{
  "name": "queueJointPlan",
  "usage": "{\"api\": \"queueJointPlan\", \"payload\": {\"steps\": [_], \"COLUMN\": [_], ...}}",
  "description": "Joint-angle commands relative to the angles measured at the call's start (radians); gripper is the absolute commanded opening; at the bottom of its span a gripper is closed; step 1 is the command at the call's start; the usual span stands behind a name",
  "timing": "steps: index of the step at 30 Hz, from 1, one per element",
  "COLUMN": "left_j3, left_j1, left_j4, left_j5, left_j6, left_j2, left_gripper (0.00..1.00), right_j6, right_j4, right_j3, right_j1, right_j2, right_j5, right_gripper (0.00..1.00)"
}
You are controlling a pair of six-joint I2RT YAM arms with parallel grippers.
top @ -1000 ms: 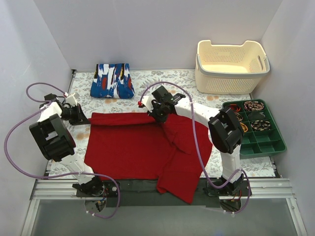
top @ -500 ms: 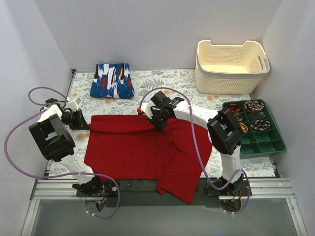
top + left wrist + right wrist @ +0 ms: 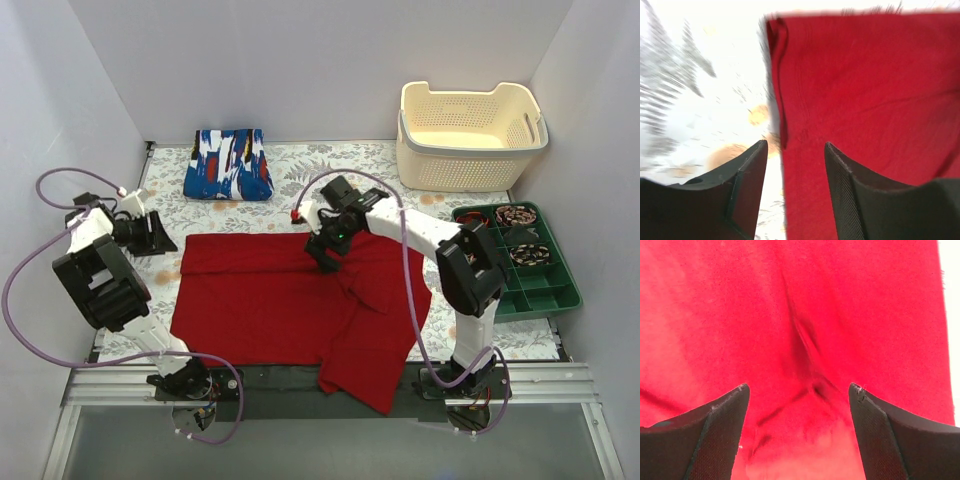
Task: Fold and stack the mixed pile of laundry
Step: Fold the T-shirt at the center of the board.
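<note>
Bright, even light; left wrist view motion-blurred and overexposed.

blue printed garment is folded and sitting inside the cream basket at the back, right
Not inside it: the blue printed garment is folded and sitting on the table at the back, apart from the cream basket (top external view).

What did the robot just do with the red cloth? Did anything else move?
Both tools opened and let go of the far edge of the red garment. The left tool backed off leftward, off the cloth; the right tool shifted slightly right, above the cloth. The folded blue garment, basket and green tray stayed put.
</note>
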Motion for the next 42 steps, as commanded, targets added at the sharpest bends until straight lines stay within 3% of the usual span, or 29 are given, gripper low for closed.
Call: {"api": "queueJointPlan", "payload": {"steps": [1, 9, 11, 14, 18, 23, 27, 42], "left_j3": [0.085, -0.067, -0.082, -0.116, -0.269, -0.283, -0.248, -0.292], "left_j1": [-0.032, -0.242, -0.262, -0.339, -0.515, -0.74, -0.75, -0.742], "left_j4": [0.054, 0.229, 0.231, 0.22, 0.343, 0.399, 0.444, 0.461], "left_j5": [0.084, -0.069, -0.053, 0.051, 0.133, 0.064, 0.032, -0.04], "left_j6": [0.019, -0.055, -0.049, 0.07, 0.195, 0.23, 0.122, 0.091], "left_j2": [-0.103, -0.102, -0.097, -0.178, -0.353, -0.364, -0.326, -0.359], "left_gripper": [0.48, 0.4, 0.38, 0.37, 0.39, 0.39, 0.39, 0.39], "right_j6": [0.038, 0.044, 0.061, 0.098, 0.158, 0.224, 0.261, 0.334], "right_j4": [-0.064, -0.09, -0.109, -0.132, -0.129, -0.113, -0.083, -0.049], "right_j3": [0.053, -0.05, -0.042, -0.031, -0.042, -0.035, -0.031, -0.009], "right_j1": [-0.113, -0.338, -0.398, -0.467, -0.53, -0.562, -0.577, -0.617], "right_j2": [-0.124, -0.096, -0.081, -0.087, -0.104, -0.055, -0.015, 0.033], "right_j5": [-0.092, -0.037, -0.046, -0.066, -0.059, -0.027, 0.021, 0.07], "right_gripper": [0.82, 0.55, 0.5, 0.45, 0.4, 0.35, 0.37, 0.42]}}
